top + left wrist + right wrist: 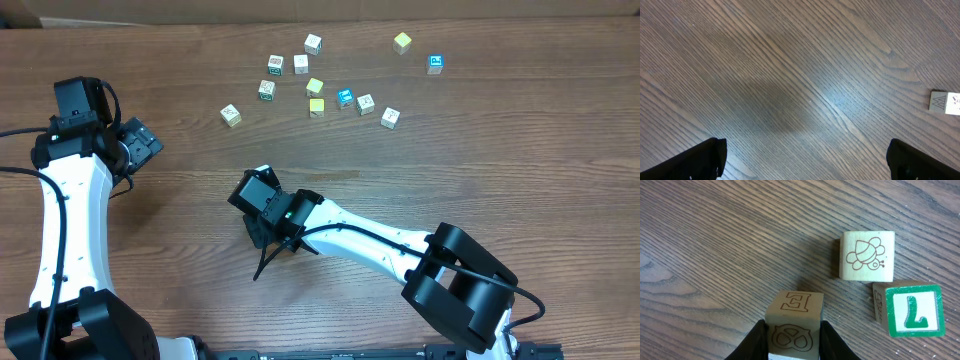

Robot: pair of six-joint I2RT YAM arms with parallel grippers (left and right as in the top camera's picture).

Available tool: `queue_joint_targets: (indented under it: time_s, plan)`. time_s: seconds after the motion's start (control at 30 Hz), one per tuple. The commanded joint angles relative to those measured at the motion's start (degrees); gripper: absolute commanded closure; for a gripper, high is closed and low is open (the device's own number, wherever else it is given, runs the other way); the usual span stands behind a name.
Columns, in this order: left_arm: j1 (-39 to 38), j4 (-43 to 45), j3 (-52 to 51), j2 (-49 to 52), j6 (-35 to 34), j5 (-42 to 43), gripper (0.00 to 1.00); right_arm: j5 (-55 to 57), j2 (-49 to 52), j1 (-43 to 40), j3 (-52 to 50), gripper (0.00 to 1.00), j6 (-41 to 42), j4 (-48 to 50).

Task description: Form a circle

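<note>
Cubes with printed faces make up a small cluster, which we see only in the right wrist view. A pale bee cube (867, 245) lies flat on the wooden worktop (715, 240). A green-framed L cube (912, 311) sits just beside the bee cube's near corner, and we cannot tell whether the two touch. The right gripper (793, 341) is closed on a third, the E cube (795, 311), its two black fingers pressing the cube's sides. This cube shows an E on top and a pretzel drawing on the face toward the camera, and it stands apart from the other two. From above, the right arm (360, 235) covers this cluster, so we cannot place it more exactly there. The loose cubes (317, 106), yellow, blue and white, lie scattered at the far side of the worktop, well apart from the right gripper. The left gripper (807, 162) hangs over bare wood with its jaws spread wide and nothing between them. A lone cube (945, 102) shows at the right edge of the left wrist view.
</note>
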Motion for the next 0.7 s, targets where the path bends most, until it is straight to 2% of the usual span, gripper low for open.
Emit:
queue_joint_targets:
  time_s: [0.0,0.33,0.43,0.6,0.67]
  plan:
    - [0.0,0.1,0.7,-0.5,-0.8,-0.3,0.01,0.2,1.0,0.3,0.1,0.76,0.9,0.6]
    - [0.0,0.1,0.7,-0.5,-0.8,-0.3,0.00,0.1,1.2,0.3,0.1,0.75,0.9,0.8]
    - [0.0,0.1,0.7,-0.5,-0.8,-0.3,0.01,0.1,1.4,0.3,0.1,0.68,0.9,0.8]
    - [0.0,0.1,0.7,-0.5,-0.8,-0.3,0.01,-0.3,1.8,0.3,0.1,0.66,0.9,0.9]
    - [0.0,0.1,0.7,-0.5,-0.8,-0.3,0.00,-0.3,1.8,0.3,0.1,0.62,0.9,1.0]
